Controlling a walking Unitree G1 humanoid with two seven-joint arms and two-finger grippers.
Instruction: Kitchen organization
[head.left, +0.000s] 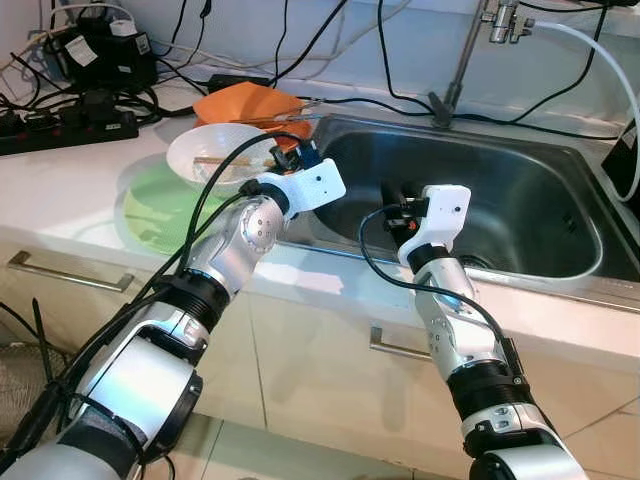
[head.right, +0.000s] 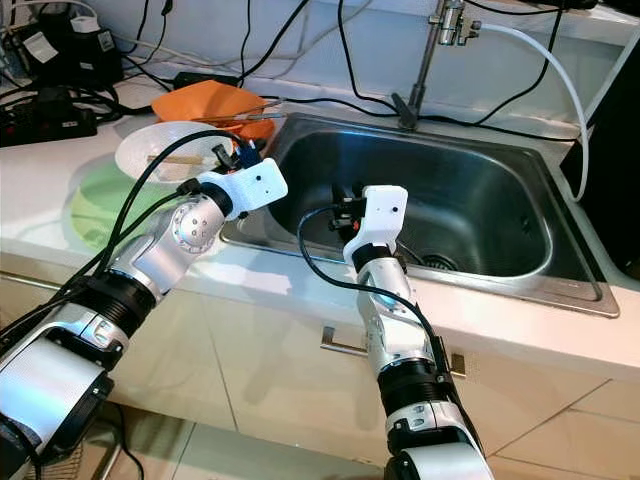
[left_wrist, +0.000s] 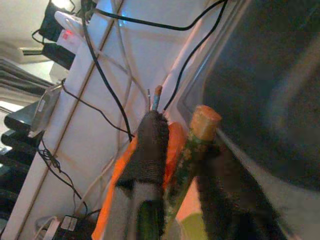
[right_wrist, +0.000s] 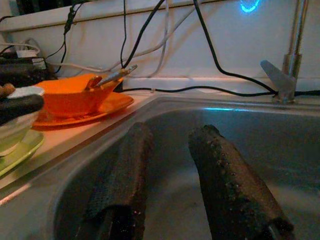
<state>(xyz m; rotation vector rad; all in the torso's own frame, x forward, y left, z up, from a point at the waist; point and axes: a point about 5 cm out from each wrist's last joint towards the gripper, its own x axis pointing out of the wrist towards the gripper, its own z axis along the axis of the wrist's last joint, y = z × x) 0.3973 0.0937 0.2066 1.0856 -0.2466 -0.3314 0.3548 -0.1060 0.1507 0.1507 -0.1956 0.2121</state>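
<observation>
Left wrist view gives you the fact that matters: the left gripper (left_wrist: 172, 165) is clamped on a slim stick-like utensil (left_wrist: 192, 150), greenish with a pale tan blunt end, which looks like chopsticks or a handle. Its long axis runs along the fingers (left_wrist: 147, 150) and its tip juts out past them.

In the left eye view that left gripper (head.left: 292, 160) hangs at the near right rim of the white bowl (head.left: 215, 150), right where the counter meets the left edge of the sink (head.left: 560, 260). The bowl sits on a green plate (head.left: 150, 215), and the held utensil's other end shows over it. An orange bowl (head.left: 255, 100) on an orange plate stands just beyond, farther back on the counter.

So the sink lies to the right of the held utensil, and your left arm is the nearer one to both bowl and sink edge. I judge the next move is a short carry back toward the orange bowl.

Your right gripper (head.left: 398, 200) hangs inside the basin, fingers (right_wrist: 225, 190) parted and holding nothing, so keep your path away from it.
</observation>
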